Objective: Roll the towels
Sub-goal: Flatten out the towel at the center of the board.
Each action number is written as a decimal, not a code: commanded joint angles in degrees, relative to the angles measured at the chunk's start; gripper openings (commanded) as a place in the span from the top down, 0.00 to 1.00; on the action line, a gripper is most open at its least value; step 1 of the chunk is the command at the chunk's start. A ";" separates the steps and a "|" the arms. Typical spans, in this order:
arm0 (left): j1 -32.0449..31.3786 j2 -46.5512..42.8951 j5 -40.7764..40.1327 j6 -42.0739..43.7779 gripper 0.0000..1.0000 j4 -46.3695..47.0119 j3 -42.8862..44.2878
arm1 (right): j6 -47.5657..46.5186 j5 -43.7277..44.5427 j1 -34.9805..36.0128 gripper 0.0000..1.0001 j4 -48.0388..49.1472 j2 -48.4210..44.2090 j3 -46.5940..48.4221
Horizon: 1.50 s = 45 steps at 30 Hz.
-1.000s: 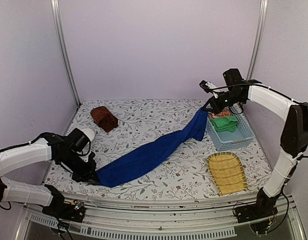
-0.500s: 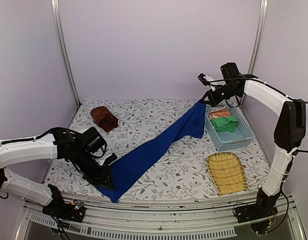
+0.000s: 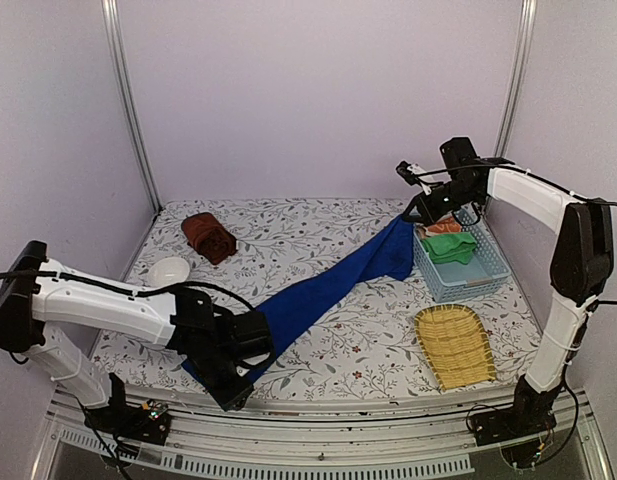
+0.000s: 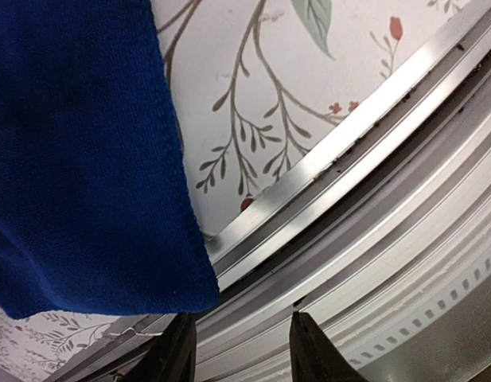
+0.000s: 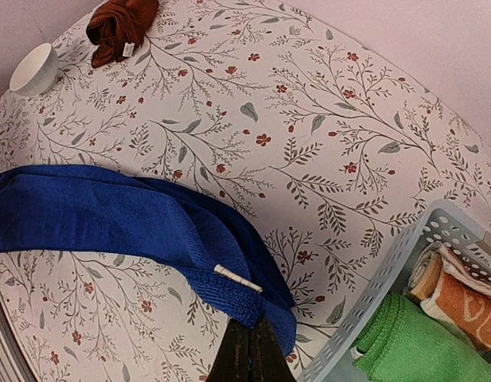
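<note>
The blue towel (image 3: 328, 295) lies as a long strip slanting from the table's front left up to the back right. My right gripper (image 3: 416, 212) is shut on its far corner (image 5: 245, 298) and holds that corner lifted beside the basket. The towel's near end (image 4: 78, 159) rests at the front edge of the table, just over the metal rail. Beside that end, my left gripper (image 4: 241, 350) is open over the rail with nothing between its fingers. The reddish-brown towel (image 3: 209, 236) sits bundled at the back left, also in the right wrist view (image 5: 118, 24).
A white bowl (image 3: 170, 270) stands on the left side. A pale blue basket (image 3: 458, 285) at the right holds a green cloth (image 3: 450, 246) and an orange cloth (image 3: 440, 228). A yellow woven tray (image 3: 455, 345) lies in front of it. The metal rail (image 4: 333, 151) lines the table's front edge.
My left gripper has opened and let go of the blue towel's near end, then swung right along the front edge. The right gripper still holds the far corner.
</note>
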 commanded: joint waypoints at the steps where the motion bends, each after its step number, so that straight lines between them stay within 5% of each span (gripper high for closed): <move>1: -2.44 1.85 -4.29 1.42 0.57 -0.26 -0.23 | 0.22 -0.86 -0.03 0.98 0.43 -2.20 0.31; 27: -4.66 14.04 -18.85 -5.04 0.61 -2.23 -0.04 | 1.18 -2.93 1.31 0.98 0.25 -0.20 0.65; 33: -5.92 18.05 -22.68 -7.44 0.78 -6.99 2.29 | 1.28 -3.09 1.76 0.98 0.16 -0.24 0.73; 42: -5.39 12.18 -22.65 -6.03 1.00 -10.00 5.17 | 1.13 -2.74 1.80 0.98 0.14 -1.09 0.68; 45: -4.33 9.54 -24.73 -6.41 1.00 -13.53 6.79 | 0.98 -2.24 1.79 0.98 -0.16 -1.21 1.21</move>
